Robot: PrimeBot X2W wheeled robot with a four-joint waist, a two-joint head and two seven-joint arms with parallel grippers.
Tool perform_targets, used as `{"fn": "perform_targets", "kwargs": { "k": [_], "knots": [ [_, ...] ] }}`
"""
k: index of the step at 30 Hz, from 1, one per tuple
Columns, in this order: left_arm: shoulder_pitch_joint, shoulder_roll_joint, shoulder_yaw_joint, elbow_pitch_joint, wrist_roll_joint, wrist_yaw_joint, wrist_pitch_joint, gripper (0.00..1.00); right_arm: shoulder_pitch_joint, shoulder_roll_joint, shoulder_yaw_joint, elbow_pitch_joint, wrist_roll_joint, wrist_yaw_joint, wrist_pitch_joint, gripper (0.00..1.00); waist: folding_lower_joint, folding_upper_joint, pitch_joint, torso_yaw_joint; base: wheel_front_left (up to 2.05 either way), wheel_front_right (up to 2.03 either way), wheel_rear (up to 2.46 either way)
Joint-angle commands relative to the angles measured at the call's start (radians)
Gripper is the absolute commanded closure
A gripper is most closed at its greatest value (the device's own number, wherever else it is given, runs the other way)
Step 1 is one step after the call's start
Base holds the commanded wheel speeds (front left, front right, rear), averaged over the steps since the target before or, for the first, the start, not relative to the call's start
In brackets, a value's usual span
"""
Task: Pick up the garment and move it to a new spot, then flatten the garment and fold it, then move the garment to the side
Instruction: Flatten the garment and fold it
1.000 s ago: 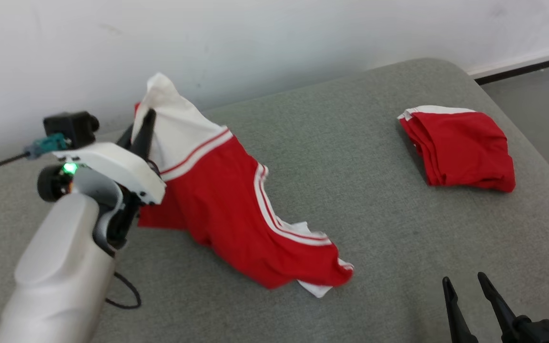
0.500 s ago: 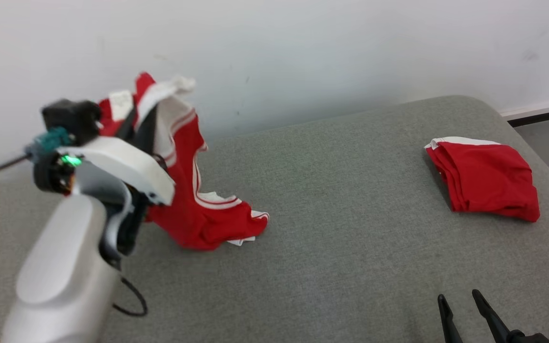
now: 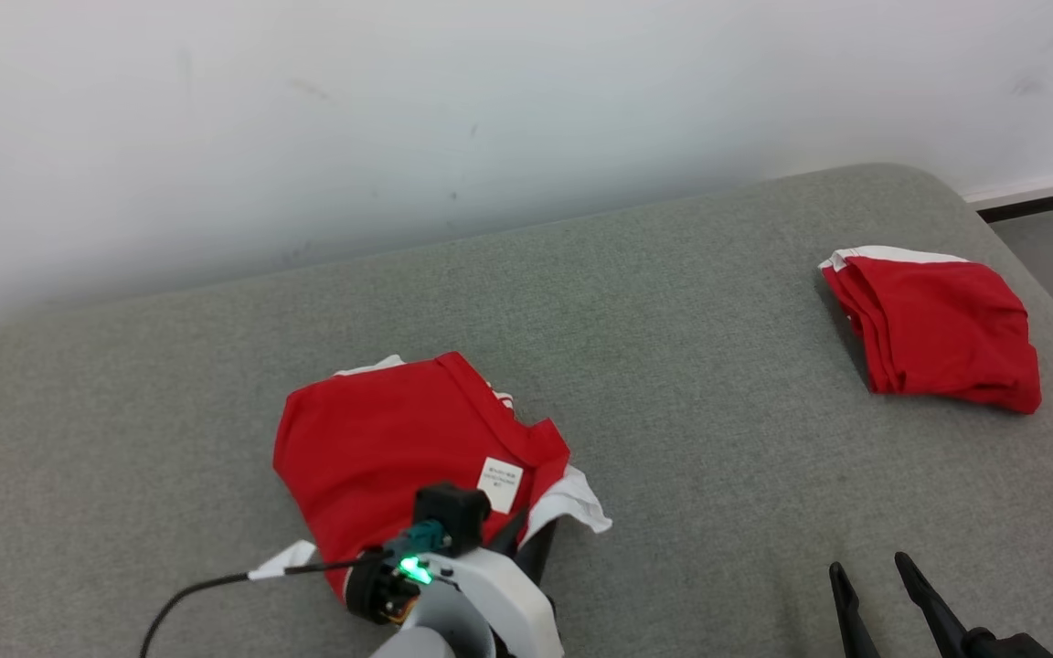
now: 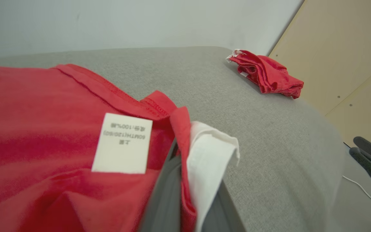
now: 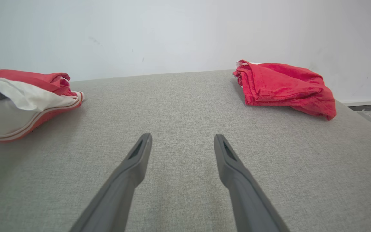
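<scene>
Pinching the red garment by its near corner, the left gripper squeezes tight. The garment lies bunched by the front edge of the grey cushion, spreading back-left from there. The right gripper, fingers wide, is farther off.

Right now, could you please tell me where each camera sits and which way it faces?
Head view: on the head, looking forward and down at the grey cushion against a white wall; shows the left end effector shut on the red garment and the open right end effector.
Left wrist view: along its own fingers, low over the garment's label.
Right wrist view: low along its own parted fingers, toward the wall.
Shared: all three see the folded red garment.
</scene>
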Motion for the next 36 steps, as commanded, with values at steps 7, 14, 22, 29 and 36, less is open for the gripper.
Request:
{"fn": "perform_targets", "kwargs": {
  "k": [7, 14, 22, 29, 36],
  "knots": [
    [0.006, -0.019, -0.134, 0.081, -0.021, -0.005, -0.057, 0.29, -0.01, -0.002, -0.007, 0.005, 0.013, -0.003, 0.0, 0.0, 0.0, 0.0, 0.028, -0.041, 0.0, 0.0, 0.0],
    [-0.007, -0.019, -0.214, 0.066, -0.049, 0.011, -0.02, 0.0, 0.005, 0.005, -0.024, 0.003, 0.006, -0.003, 0.0, 0.0, 0.0, 0.0, 0.023, -0.057, 0.0, 0.0, 0.0],
    [-0.005, 0.026, -0.227, -0.11, -0.05, 0.032, 0.063, 0.0, 0.011, 0.012, -0.034, -0.002, 0.0, -0.003, 0.0, 0.0, 0.0, 0.0, 0.009, -0.055, 0.0, 0.0, 0.0],
    [-0.05, 0.061, -0.244, -0.168, -0.006, 0.067, 0.132, 0.0, -0.009, 0.018, -0.021, -0.003, 0.0, -0.003, 0.0, 0.0, 0.0, 0.0, 0.014, -0.064, 0.0, 0.0, 0.0],
    [-0.041, 0.091, -0.288, -0.109, 0.009, 0.068, 0.218, 0.0, -0.013, 0.021, -0.029, -0.01, 0.007, -0.003, 0.0, 0.0, 0.0, 0.0, 0.035, -0.091, 0.0, 0.0, 0.0]
  ]
}}
